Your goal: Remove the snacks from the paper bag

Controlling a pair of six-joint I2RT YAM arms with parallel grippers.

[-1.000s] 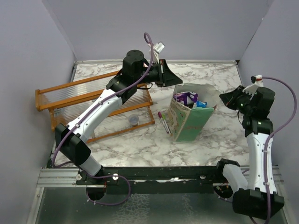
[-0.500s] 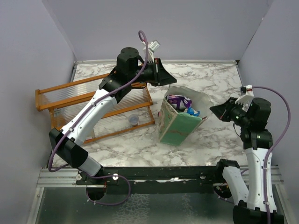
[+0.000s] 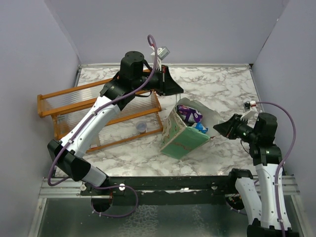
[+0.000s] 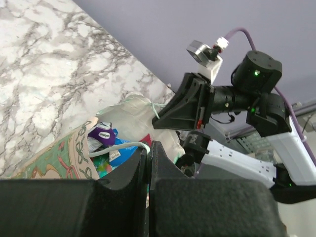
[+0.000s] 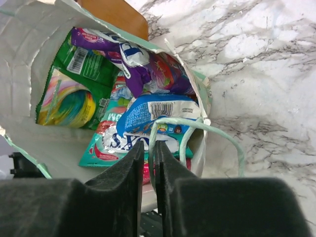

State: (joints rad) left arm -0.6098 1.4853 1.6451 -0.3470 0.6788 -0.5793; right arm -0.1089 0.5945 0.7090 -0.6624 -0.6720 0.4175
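The mint-green paper bag [image 3: 183, 139] hangs tilted between both arms, its mouth facing up and right. My left gripper [image 3: 178, 92] is above it, shut on one white string handle [image 4: 118, 148]. My right gripper [image 3: 216, 130] is at the bag's right rim, opening slightly around the other string handle [image 5: 170, 122]. Inside the bag lie the snacks: a purple packet [image 5: 143, 66], a green-yellow one [image 5: 74, 94], a blue one [image 5: 158, 111], a teal-white one [image 5: 111, 143] and a bit of red-pink [image 5: 146, 170]. The purple packet also shows in the left wrist view [image 4: 101, 134].
An orange wooden rack [image 3: 98, 111] stands left of the bag, with a small grey-blue cap [image 3: 141, 127] at its foot. Grey walls close off the left, back and right. The marker pens are hidden behind the bag.
The bag has tipped and shifted left and toward the front, now covering the marker pens. My right gripper has moved down and left to the bag's rim. My left gripper has moved slightly left.
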